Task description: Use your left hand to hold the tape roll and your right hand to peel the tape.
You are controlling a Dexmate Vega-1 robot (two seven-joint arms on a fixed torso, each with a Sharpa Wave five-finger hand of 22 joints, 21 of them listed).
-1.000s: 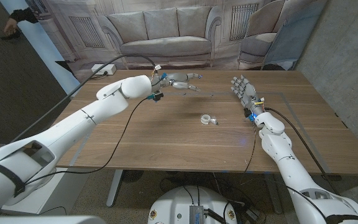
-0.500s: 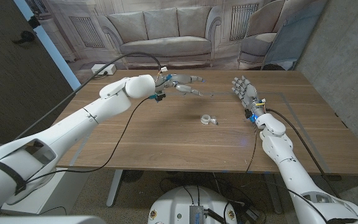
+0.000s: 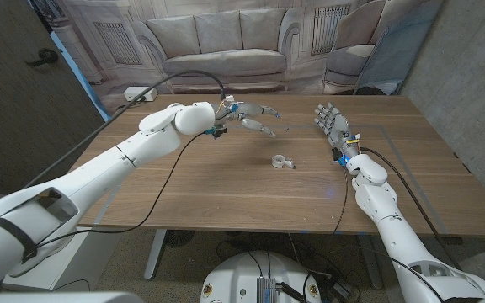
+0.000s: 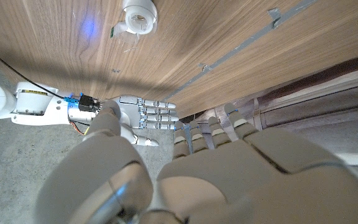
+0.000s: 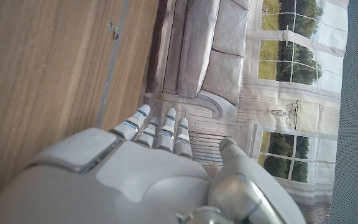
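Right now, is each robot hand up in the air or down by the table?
The left hand is up in the air, fingers spread, casting a shadow beyond the tape roll. The right hand is up in the air too, fingers straight.

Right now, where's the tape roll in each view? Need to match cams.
Head view: tape roll lies on the table's middle, between both hands, untouched.
Left wrist view: at the frame's upper edge, on the wood beyond the left hand.
Right wrist view: not in it.
Shared landmark: the right hand, also in the left wrist view.
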